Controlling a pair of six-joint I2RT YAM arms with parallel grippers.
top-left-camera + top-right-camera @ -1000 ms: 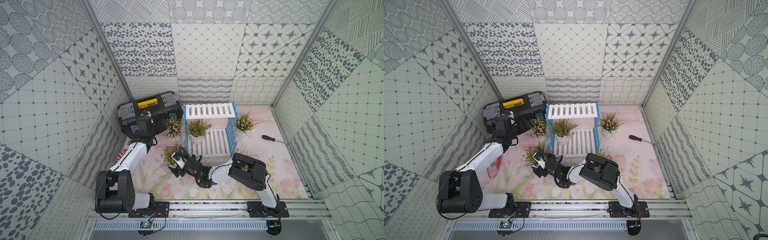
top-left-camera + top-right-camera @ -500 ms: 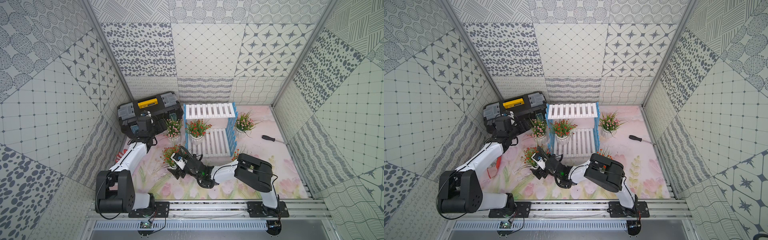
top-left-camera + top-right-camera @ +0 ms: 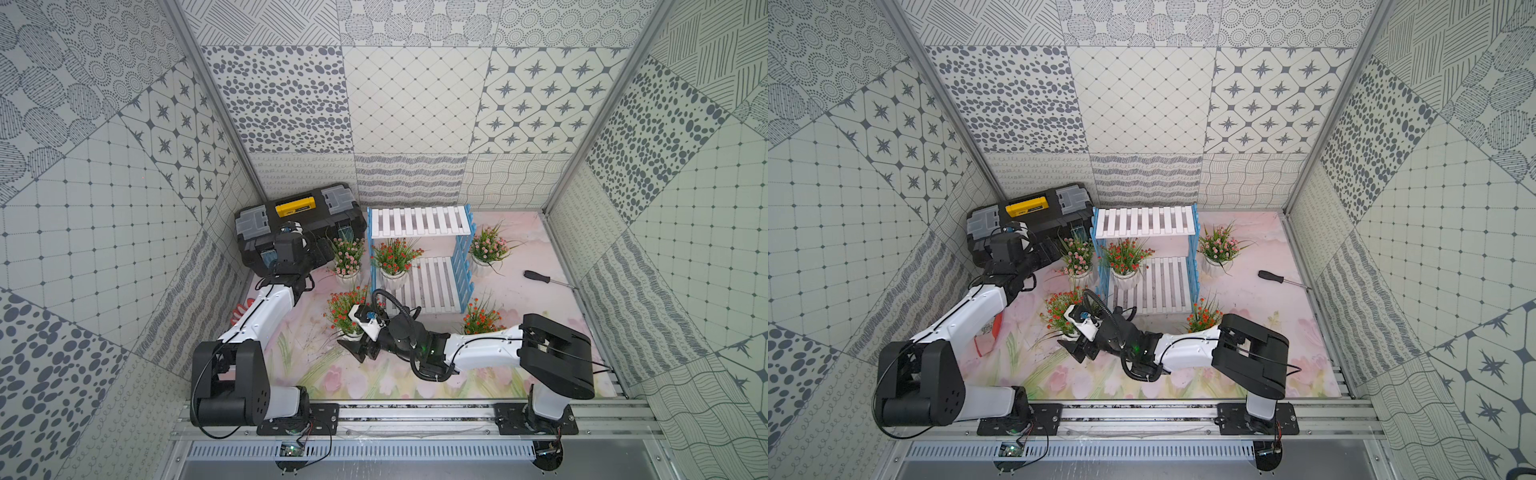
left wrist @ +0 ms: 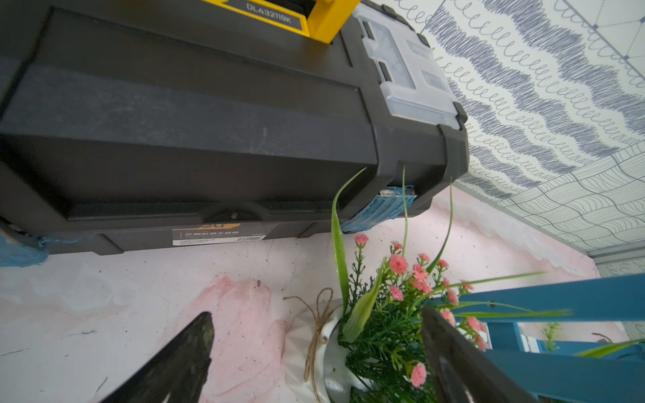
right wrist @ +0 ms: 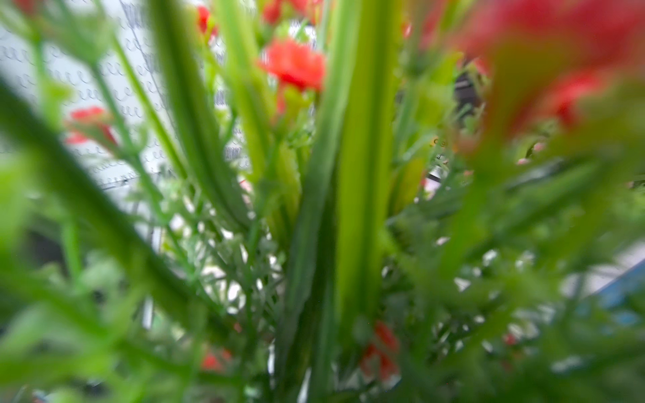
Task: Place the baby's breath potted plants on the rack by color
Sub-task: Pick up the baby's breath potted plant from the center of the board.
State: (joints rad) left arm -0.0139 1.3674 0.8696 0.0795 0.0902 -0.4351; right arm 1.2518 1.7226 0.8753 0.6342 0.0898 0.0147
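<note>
My left end effector (image 4: 316,314) stands open well above the worktop (image 3: 536,307), one finger on either side of a pink plant (image 4: 394,314). I judge this to be a pre-grasp: neither finger touches the white pot, so nothing is held. That plant stands on the worktop towards the far left corner, between the black toolbox (image 4: 209,122) and the rack (image 3: 419,220). I still have to go lower because only the pot gives a firm grip; the stems would just bend.

The rack sits against the middle of the far edge. Its only load is one orange-red plant (image 3: 395,257) at the left end of the lower tier, so red seems to belong on that tier, leaving the bare upper tier for pink.

My right end effector (image 3: 358,348) is at the base of another orange-red plant (image 3: 343,309), off the rack's near left corner. The wrist view shows only blurred leaves and blossoms, so I cannot tell whether the jaws have closed on that pot.

Two plants wait untouched on the worktop: a pink one (image 3: 488,247) just beside the rack on its right-edge side, and an orange-red one (image 3: 480,320) off the rack's near right corner. A screwdriver (image 3: 548,279) lies towards the right edge, well apart from both.
</note>
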